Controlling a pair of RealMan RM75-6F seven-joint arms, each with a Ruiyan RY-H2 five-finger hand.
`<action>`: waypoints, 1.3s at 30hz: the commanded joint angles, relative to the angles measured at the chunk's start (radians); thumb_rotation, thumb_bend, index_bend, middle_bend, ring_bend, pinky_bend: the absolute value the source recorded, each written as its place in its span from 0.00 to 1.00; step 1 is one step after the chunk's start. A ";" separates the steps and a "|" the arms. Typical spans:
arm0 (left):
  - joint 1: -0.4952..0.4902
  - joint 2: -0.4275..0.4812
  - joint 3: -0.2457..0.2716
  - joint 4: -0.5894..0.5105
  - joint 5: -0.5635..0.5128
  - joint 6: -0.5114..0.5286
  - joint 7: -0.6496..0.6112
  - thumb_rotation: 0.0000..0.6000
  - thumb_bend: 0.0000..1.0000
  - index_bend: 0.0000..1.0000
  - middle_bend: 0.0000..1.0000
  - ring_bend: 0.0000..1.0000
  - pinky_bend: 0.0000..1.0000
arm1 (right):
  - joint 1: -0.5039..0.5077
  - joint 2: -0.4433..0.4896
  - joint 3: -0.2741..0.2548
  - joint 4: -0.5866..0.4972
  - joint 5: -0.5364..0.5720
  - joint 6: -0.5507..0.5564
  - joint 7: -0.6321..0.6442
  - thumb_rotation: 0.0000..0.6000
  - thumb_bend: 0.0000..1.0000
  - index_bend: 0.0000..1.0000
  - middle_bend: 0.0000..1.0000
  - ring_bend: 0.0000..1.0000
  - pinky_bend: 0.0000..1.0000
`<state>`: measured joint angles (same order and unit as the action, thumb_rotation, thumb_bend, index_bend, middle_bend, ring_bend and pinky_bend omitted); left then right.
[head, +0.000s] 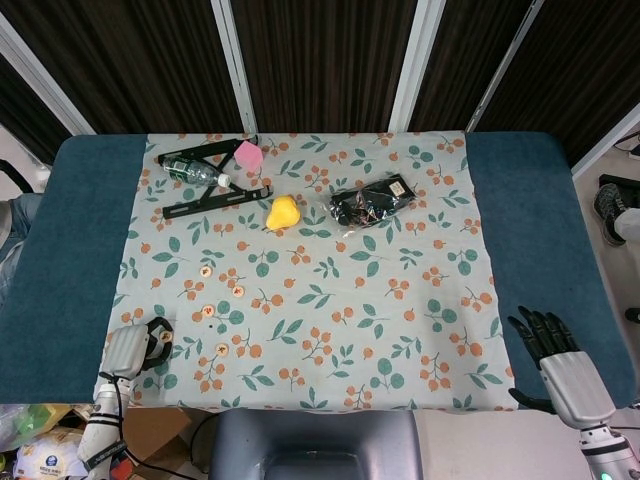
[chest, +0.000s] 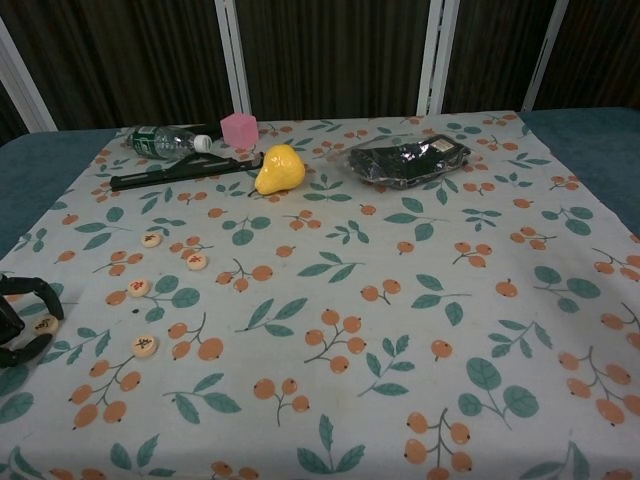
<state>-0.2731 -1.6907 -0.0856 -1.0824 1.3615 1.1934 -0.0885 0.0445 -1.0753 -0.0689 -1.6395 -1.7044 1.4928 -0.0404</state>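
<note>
A small round wooden piece (chest: 44, 324) lies near the left edge of the flowery cloth (head: 330, 300) on the table (head: 60, 250); the left hand (head: 128, 350) curls its dark fingers (chest: 30, 288) around it, but I cannot tell if they pinch it; more round pieces (chest: 145, 345) lie just beside; the right hand (head: 550, 355) hovers above the table's near right corner, fingers spread, holding nothing.

Even, bright overhead light in both views; shadows short and soft. No glare on the floral tablecloth (head: 330, 290). Head view sharp throughout. Chest view slightly soft toward the near edge; dark backdrop panels underexposed.
</note>
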 joint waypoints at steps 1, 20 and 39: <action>-0.002 0.000 -0.001 0.002 -0.001 -0.001 0.001 1.00 0.42 0.51 1.00 1.00 1.00 | 0.000 0.000 0.000 0.000 0.000 0.000 0.000 1.00 0.20 0.00 0.00 0.00 0.02; -0.100 -0.040 -0.094 -0.094 -0.043 -0.023 0.085 1.00 0.42 0.51 1.00 1.00 1.00 | 0.002 -0.005 -0.001 -0.004 0.005 -0.013 -0.018 1.00 0.20 0.00 0.00 0.00 0.02; -0.158 -0.111 -0.128 -0.075 -0.123 -0.051 0.206 1.00 0.42 0.47 1.00 1.00 1.00 | 0.003 0.001 0.000 -0.005 0.007 -0.011 -0.007 1.00 0.20 0.00 0.00 0.00 0.02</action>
<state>-0.4298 -1.8008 -0.2146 -1.1580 1.2400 1.1435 0.1163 0.0478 -1.0743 -0.0688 -1.6441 -1.6976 1.4818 -0.0472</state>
